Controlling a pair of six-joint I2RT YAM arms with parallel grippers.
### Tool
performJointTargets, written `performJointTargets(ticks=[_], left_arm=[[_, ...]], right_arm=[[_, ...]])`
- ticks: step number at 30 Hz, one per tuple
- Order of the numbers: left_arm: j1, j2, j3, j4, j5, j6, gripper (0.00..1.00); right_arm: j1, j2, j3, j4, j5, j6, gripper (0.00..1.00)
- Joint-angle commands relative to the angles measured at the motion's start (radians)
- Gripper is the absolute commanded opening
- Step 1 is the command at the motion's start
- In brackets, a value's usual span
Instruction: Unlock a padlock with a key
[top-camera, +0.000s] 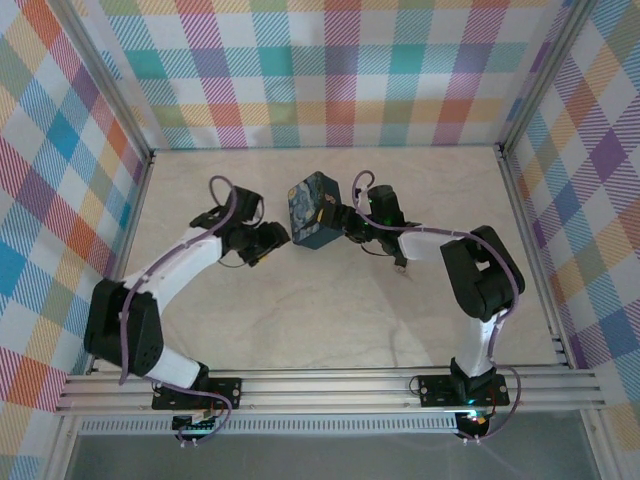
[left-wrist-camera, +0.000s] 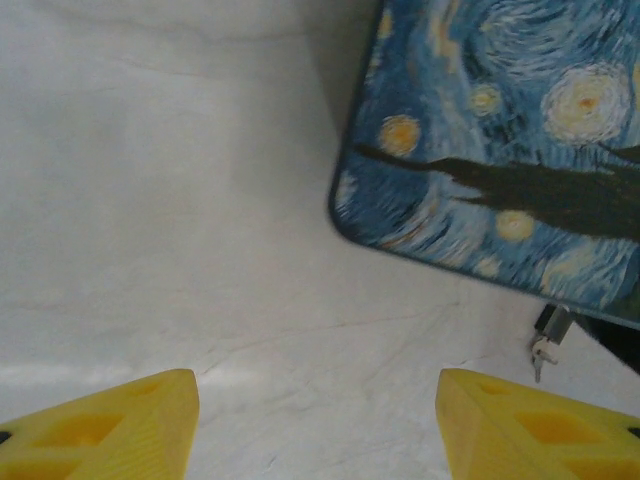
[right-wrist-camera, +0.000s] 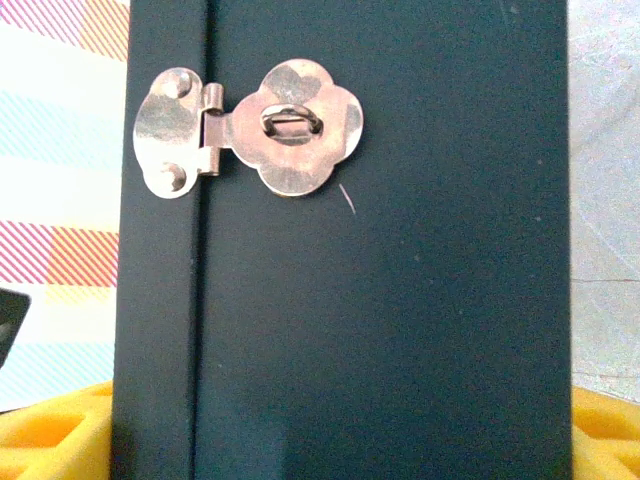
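We see a pale table (top-camera: 330, 320) inside plaid walls, and near its middle the task's locked thing: a starry-print box (top-camera: 310, 208), tilted so that one teal side shows.

The right gripper (top-camera: 338, 218) has it. In the right wrist view its yellow fingers (right-wrist-camera: 50, 440) stand on either side of the dark wall of the box (right-wrist-camera: 380, 330), clamped on it. We judge the grip is there to steady the box and turn its fastening outward.

The left gripper (top-camera: 272, 240) hovers just beside the opposite corner. Its yellow fingers (left-wrist-camera: 110, 425) are apart with nothing between them, and we take this as readiness to pick something small.

On the dark wall sits a brass hasp (right-wrist-camera: 280, 125), folded over its staple (right-wrist-camera: 292, 120). We see nothing hung through the staple.

Smallest is a tiny metal piece (left-wrist-camera: 546, 345) just past the lower edge of the box, probably the key. We cannot tell whether it lies on the table or hangs.
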Motion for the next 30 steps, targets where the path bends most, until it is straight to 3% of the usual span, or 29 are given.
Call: performJointTargets(ticks=[1,11,19,30], left_arm=[[0.003,0.08,0.061,0.099,-0.009,-0.02,0.64],[0.006,0.23,0.177,0.176,-0.018,0.009,0.65],[0.005,0.279,0.113,0.192,-0.023,0.027,0.63],[0.023,0.284,0.068,0.182,-0.029,0.048,0.62]], right_arm=[[0.001,0.03,-0.026,-0.028,-0.002,0.008,0.74],[0.002,0.04,-0.02,-0.035,-0.028,0.021,0.75],[-0.004,0.043,-0.022,-0.04,-0.048,0.021,0.78],[-0.056,-0.006,-0.058,-0.08,-0.036,0.002,0.92]])
